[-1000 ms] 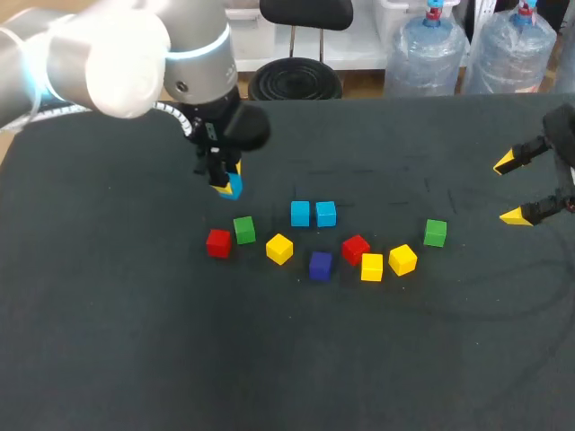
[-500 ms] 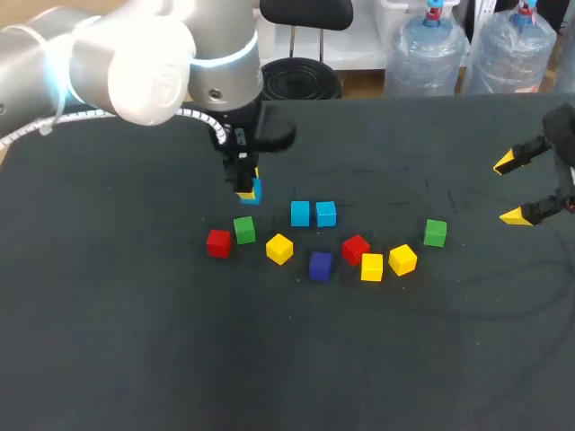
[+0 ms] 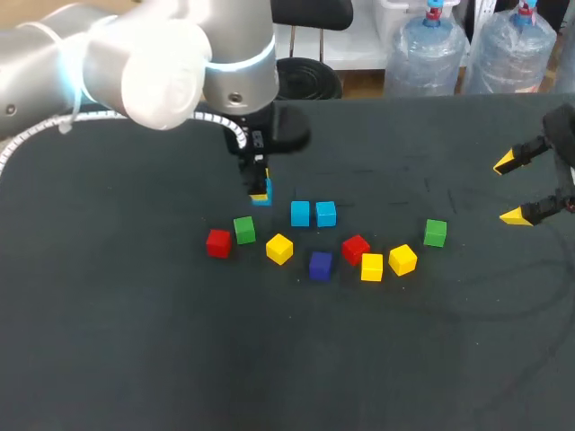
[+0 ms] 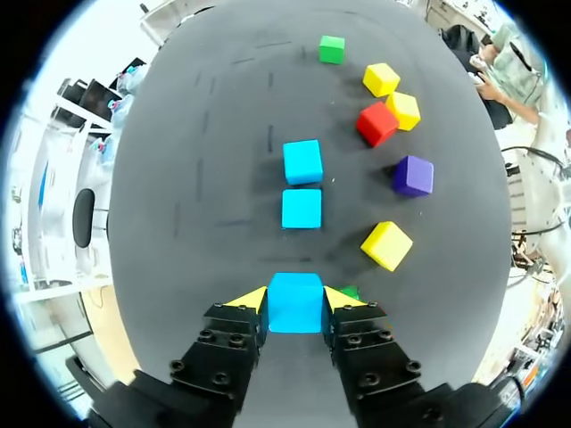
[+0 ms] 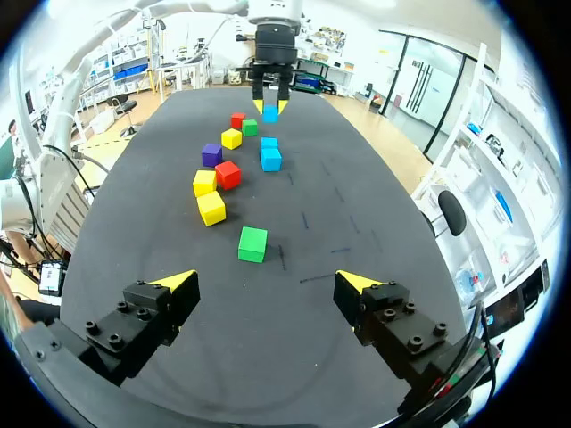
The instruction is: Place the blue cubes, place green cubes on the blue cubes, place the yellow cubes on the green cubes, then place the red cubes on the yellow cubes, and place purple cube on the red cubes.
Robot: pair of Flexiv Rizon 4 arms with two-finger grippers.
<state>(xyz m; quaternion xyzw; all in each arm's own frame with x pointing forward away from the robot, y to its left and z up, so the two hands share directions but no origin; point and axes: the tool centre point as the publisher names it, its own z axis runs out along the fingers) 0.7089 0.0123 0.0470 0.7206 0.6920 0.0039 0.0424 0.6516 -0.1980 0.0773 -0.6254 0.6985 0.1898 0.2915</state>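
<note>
Left gripper point(image 3: 260, 190): is grasping the held blue cube point(image 4: 295, 303), both yellow tips pressing its two sides.
Held cube's place: is hanging at ten o'clock from the blue pair point(image 3: 313, 214), at one o'clock from the left green cube point(image 3: 244, 230).
Right gripper point(image 5: 265, 282): is hovering with fingers spread wide, grasping nothing, at three o'clock over the table point(image 3: 180, 359).
Blue count: three are showing; two are sitting side by side.
Green count: two are lying, the right green cube point(image 3: 435, 233) at the three o'clock end.
Yellow cubes point(image 3: 279, 249): three are lying, two close together at four o'clock from the blue pair.
Red cubes point(image 3: 356, 249): two are lying, one at the nine o'clock end.
Purple cube point(image 3: 320, 265): one is sitting at six o'clock from the blue pair.
Surface: the table is showing a dark matte top.
</note>
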